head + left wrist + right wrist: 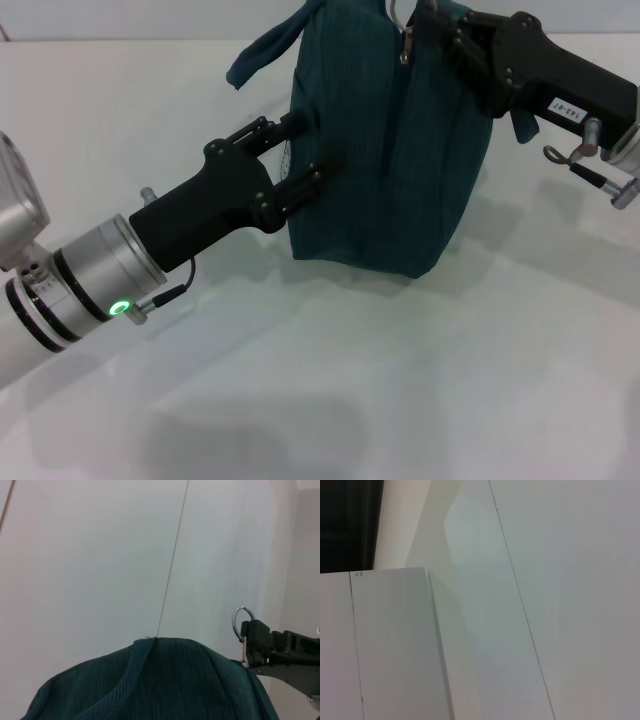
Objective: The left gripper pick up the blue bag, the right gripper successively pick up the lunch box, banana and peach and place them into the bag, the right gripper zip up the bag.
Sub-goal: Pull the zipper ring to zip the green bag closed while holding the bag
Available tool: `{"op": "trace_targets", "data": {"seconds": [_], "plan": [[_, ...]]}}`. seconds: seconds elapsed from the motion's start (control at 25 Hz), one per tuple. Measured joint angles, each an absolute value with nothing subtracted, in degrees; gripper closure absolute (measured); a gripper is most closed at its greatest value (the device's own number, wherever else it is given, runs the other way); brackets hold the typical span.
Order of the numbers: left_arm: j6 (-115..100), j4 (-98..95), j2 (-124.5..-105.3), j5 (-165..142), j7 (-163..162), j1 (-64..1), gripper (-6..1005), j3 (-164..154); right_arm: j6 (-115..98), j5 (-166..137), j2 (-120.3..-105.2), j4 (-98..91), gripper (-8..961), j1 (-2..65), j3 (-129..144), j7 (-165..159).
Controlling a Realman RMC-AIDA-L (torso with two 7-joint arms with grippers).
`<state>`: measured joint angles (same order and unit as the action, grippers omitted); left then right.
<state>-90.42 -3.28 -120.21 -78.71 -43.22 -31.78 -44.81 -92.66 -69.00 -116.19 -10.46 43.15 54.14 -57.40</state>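
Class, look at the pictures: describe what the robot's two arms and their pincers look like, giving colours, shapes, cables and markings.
The left pincer is a black two-finger claw with bolted joints, on a silver-and-black cylindrical arm with a green light ring and a thin black cable. The right pincer is matching black, with a small white printed label and silver fittings behind it.

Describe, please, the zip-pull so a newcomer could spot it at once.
Find the dark teal fabric bag standing on the white table. At its top, beside the right end effector, hangs a small silver metal ring zip-pull, the only shiny loop there.
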Motion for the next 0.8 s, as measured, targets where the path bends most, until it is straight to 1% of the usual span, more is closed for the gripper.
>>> {"op": "trace_targets", "data": {"seconds": [0.2, 0.4, 0.64, 0.8], "plan": [[-90.4, -3.4, -120.13, -79.0, -43.9, -32.2, 336, -44.9, -92.6, -69.0, -116.19, -10.5, 927, 43.1, 54.1, -57.4], [-90.4, -3.2, -120.14, -79.1, -43.9, -32.6, 552, -44.9, -92.6, -69.0, -116.19, -10.5, 925, 43.0, 54.1, -57.4], [-90.3, -3.3, -120.15, -79.2, -43.9, -32.9, 757, -45.8, -92.6, -69.0, -116.19, -10.4, 924, 42.9, 54.1, -57.4], [-90.3, -3.7, -120.15, -79.2, -43.9, -33.1, 872, -47.7, -92.6, -69.0, -116.19, -10.2, 923, 42.9, 54.1, -57.4]]}}
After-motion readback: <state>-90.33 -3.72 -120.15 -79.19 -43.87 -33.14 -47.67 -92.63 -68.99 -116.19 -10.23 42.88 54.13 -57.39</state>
